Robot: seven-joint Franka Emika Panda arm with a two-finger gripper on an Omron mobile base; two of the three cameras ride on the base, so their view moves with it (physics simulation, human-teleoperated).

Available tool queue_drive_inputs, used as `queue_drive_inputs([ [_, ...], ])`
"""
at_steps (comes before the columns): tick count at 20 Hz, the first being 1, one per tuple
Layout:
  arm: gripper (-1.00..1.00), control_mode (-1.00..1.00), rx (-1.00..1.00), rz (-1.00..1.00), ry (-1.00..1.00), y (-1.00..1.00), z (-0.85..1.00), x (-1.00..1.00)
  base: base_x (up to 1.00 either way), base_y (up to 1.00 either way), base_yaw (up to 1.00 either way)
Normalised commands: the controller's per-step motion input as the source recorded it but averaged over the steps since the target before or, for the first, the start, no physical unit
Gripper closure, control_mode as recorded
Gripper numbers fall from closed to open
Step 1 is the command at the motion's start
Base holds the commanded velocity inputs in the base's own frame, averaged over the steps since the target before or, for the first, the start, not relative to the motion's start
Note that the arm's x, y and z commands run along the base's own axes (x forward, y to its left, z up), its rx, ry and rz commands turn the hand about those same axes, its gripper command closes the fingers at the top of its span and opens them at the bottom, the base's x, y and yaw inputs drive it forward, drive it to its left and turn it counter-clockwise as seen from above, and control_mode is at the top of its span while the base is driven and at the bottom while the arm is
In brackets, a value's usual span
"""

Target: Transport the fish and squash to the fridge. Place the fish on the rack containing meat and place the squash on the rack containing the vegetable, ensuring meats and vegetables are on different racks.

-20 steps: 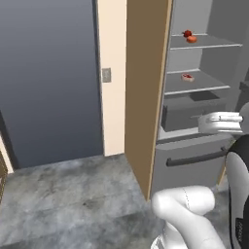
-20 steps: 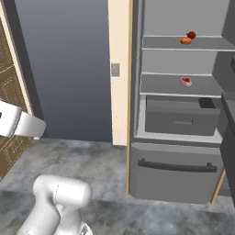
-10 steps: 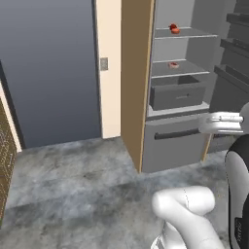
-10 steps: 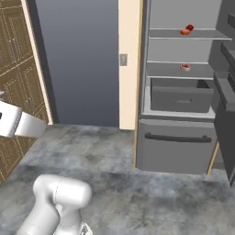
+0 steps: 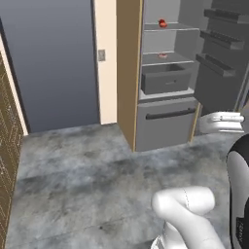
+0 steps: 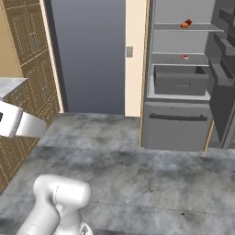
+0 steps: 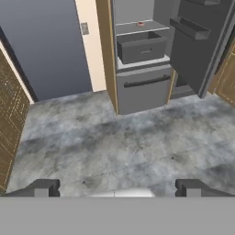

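The fridge (image 6: 183, 78) is seen standing open well across the floor, with the squash (image 6: 184, 25) lying just beside the vegetable (image 6: 188, 21) on the upper rack and the meat (image 6: 184, 57) kept apart on the rack below, above the drawer bin (image 6: 179, 81). That split keeps meats and vegetables on different racks. The tool (image 7: 117, 187) is held spread wide and empty, aimed at the fridge; no fish can be made out.
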Motion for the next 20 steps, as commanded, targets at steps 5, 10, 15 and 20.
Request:
queue_drive_inputs([
  [5, -1.00, 1.00, 0.00, 0.00, 0.00, 0.00, 0.00, 0.00, -1.00, 0.50, -0.09],
  [10, -1.00, 1.00, 0.00, 0.00, 0.00, 0.00, 0.00, 0.00, -1.00, -0.01, -0.06],
  [15, -1.00, 1.00, 0.00, 0.00, 0.00, 0.00, 0.00, 0.00, -1.00, -0.41, -0.01],
  [20, -1.00, 1.00, 0.00, 0.00, 0.00, 0.00, 0.00, 0.00, -1.00, -0.07, 0.00],
])
